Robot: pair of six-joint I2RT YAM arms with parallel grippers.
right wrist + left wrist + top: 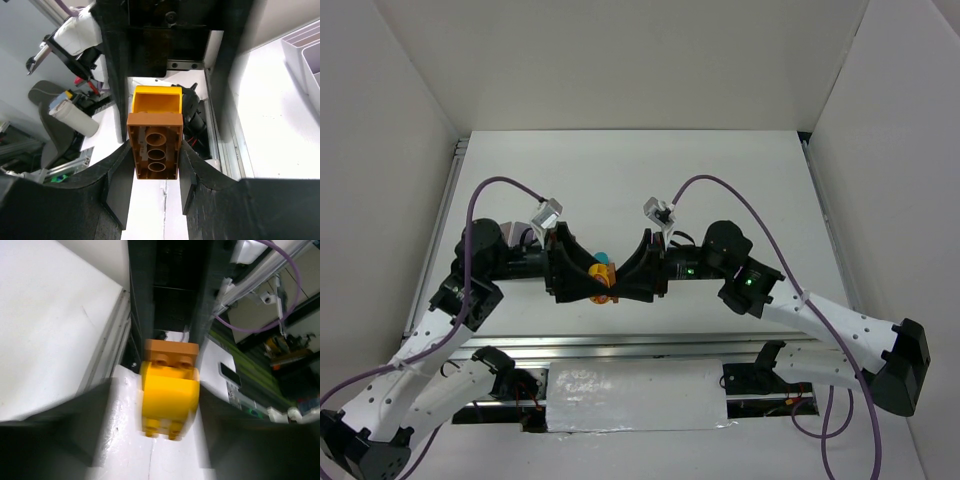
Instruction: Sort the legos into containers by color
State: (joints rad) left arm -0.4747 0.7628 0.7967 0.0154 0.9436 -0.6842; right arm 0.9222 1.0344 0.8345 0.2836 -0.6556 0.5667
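1. I am clamping my right hand (154,167) on the orange-brown lego (154,150). One finger is pressing on each long side, and the brick's hollow underside, with three round tubes, is facing my wrist camera.
2. A yellow lego (155,100) is sitting joined to the far face of the orange-brown lego.
3. I am keeping my left hand (155,395) spread, its fingers (60,440) apart. The yellow lego is sitting between them with white showing on both sides, touching neither.
4. My two hands are facing each other tip to tip over the white worktop (640,170), near its front edge, with the joined pair between them.
5. A small teal piece (601,257) is showing just behind the pair; I cannot tell what it is resting on.
6. The white containers (300,50) are showing at the upper right of my right wrist view, well apart from the held legos.
7. The studs are coming out too blurred for me to read any lettering on them.
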